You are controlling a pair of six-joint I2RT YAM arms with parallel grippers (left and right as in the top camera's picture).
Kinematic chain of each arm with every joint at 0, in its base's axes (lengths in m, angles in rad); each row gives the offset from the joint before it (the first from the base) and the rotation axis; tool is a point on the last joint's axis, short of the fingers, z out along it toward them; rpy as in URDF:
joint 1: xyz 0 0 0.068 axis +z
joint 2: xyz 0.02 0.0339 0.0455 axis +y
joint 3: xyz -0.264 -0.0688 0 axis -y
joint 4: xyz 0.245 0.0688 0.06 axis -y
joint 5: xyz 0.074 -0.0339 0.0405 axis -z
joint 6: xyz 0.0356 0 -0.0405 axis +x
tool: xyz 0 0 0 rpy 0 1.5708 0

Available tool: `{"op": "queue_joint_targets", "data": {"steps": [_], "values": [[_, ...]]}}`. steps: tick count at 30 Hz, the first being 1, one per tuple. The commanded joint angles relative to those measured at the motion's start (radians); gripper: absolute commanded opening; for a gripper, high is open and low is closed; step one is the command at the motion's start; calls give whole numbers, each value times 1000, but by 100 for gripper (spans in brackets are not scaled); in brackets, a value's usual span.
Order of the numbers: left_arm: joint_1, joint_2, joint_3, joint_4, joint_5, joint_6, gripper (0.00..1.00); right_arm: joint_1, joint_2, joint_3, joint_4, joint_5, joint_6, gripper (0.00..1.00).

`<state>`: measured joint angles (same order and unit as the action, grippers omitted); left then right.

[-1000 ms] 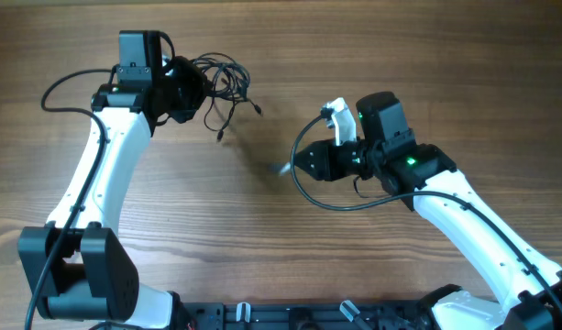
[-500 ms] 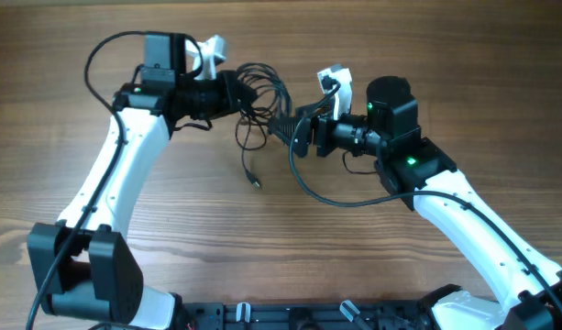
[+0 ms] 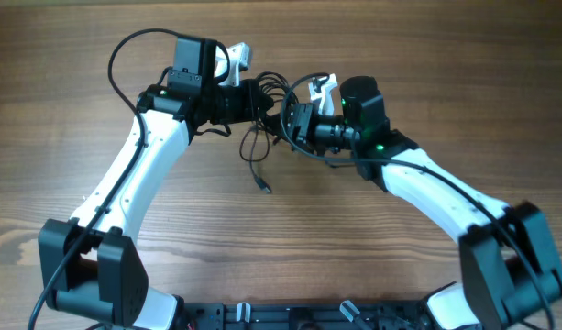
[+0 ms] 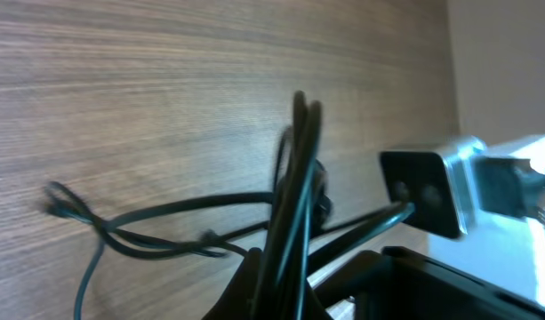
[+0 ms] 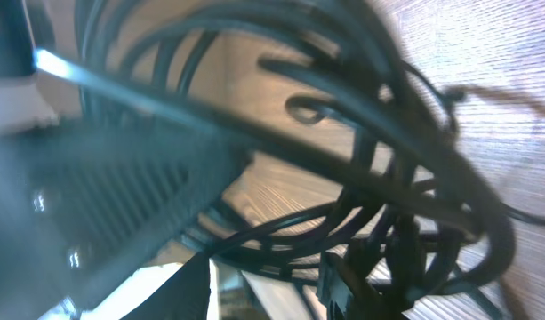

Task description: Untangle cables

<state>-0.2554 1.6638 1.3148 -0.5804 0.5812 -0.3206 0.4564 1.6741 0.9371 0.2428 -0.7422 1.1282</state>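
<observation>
Left jaws are pinched shut on the tangle of cables (image 4: 294, 178) over the bench (image 3: 400, 55), right jaws nosed into it, honestly can't tell if they're gripping.

Overhead looks straight down; both wrist cams v. close, prob. sharing the cables (image 3: 265, 89).

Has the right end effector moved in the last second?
Yes. Against the table grain, the right end effector has moved left and up-frame, into the cables.

A wooden table (image 3: 97, 55) (brown, its grain running side to side) spreads across the overhead view.
</observation>
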Motion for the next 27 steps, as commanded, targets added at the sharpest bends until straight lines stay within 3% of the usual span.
{"op": "queue_joint_targets", "data": {"steps": [1, 5, 10, 15, 18, 21, 23, 27], "values": [[-23, 4, -2, -7, 27, -31, 4, 5, 69, 3, 84, 5, 200, 41], [-56, 4, -2, -10, 26, -31, 4, 5, 79, 3, 143, 11, 236, 35], [-63, 4, -2, -9, -29, -36, 4, 5, 79, 3, 146, -68, 232, 4], [-32, 4, -2, -2, -243, -196, 4, 4, 78, 3, 144, -273, -55, 4], [55, 4, -2, 1, -265, -311, 4, -3, 61, 3, 146, -384, -225, 4], [148, 4, -2, -22, -279, -361, 4, -16, 4, 3, 146, -443, -298, 4], [233, 4, -2, -61, -365, -422, 4, -34, -56, 3, 145, -465, -339, 4], [388, 4, -2, -101, -392, -562, 4, -87, -148, 3, 92, -416, -406, 5]]}}
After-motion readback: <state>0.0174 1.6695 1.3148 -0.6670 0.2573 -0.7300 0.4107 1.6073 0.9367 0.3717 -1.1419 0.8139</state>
